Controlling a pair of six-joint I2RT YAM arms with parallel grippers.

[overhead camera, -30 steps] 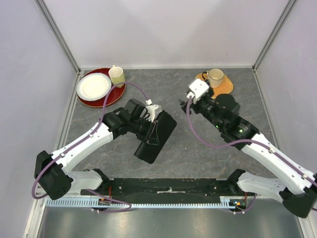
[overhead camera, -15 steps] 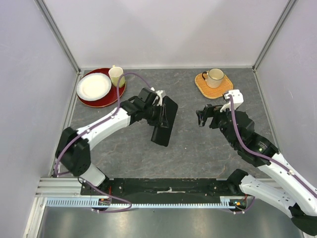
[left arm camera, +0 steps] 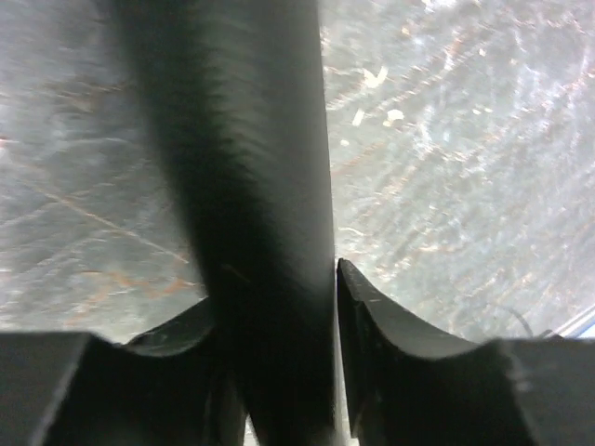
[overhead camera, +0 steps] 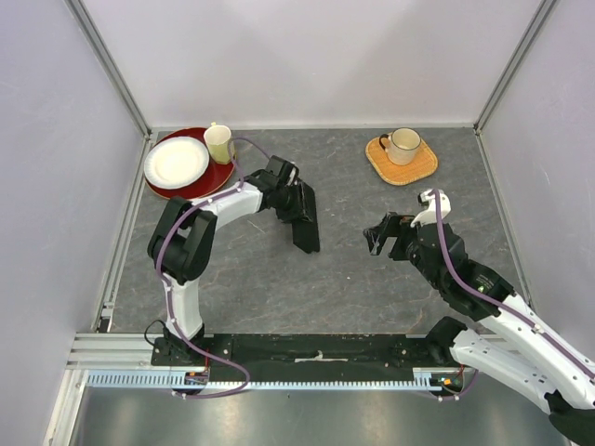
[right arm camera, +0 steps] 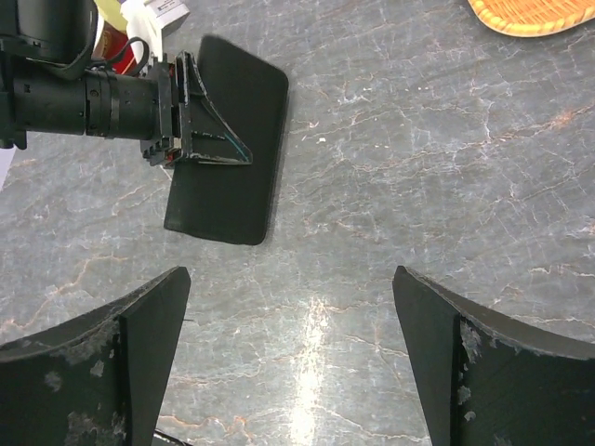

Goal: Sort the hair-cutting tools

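No scissors or combs show in any view. My left gripper (overhead camera: 299,206) is opening around the edge of the black rectangular zip case (overhead camera: 308,229), letting go of it at the table's middle left. In the left wrist view the case (left arm camera: 251,167) fills the gap between my fingers (left arm camera: 372,325). In the right wrist view the case (right arm camera: 232,177) looks flat and dark, with the left gripper (right arm camera: 191,121) opening around its long edge. My right gripper (overhead camera: 379,234) is open and empty over bare table to the right of the case (right arm camera: 293,325).
A white plate (overhead camera: 176,161) on a red plate (overhead camera: 216,177) and a pale yellow cup (overhead camera: 219,142) stand at the back left. A mug (overhead camera: 404,144) on a woven orange coaster (overhead camera: 418,167) stands at the back right. Walls enclose the table.
My left arm has carried the case farther back and turned it so it looks narrower from above. My right arm has drawn back from the mug toward the near middle.
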